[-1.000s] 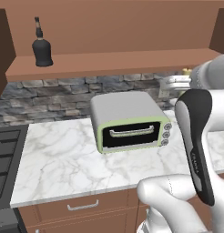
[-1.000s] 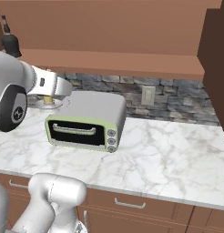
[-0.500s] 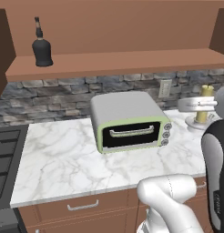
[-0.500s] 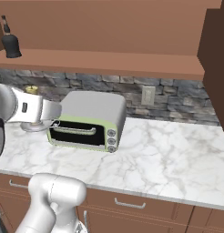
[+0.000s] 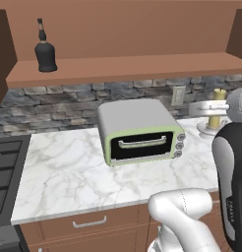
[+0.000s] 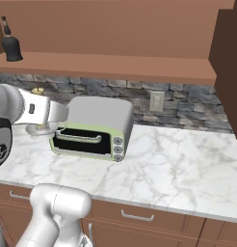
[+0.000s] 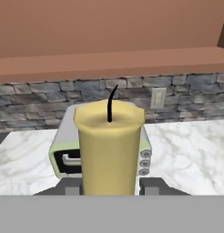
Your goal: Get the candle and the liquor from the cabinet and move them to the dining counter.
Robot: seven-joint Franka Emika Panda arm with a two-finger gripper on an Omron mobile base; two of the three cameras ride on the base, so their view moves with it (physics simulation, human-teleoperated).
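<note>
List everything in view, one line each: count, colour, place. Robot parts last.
candle: 1, pale yellow with black wick, held between the jaws, on a silvery dish above the worktop's right end
liquor: 1, black bottle, left end of the cabinet shelf
cabinet: 1, brown wood, open shelf above the worktop
toaster oven: 1, grey and pale green, middle of the worktop
worktop: 1, white grey-veined marble, over brown drawers
wall socket: 1, pale, on the stone backsplash behind the oven
stove: 1, black, left of the worktop
gripper: 1, jaws closed on the candle
arm: 1, white with dark joints, foreground
</note>
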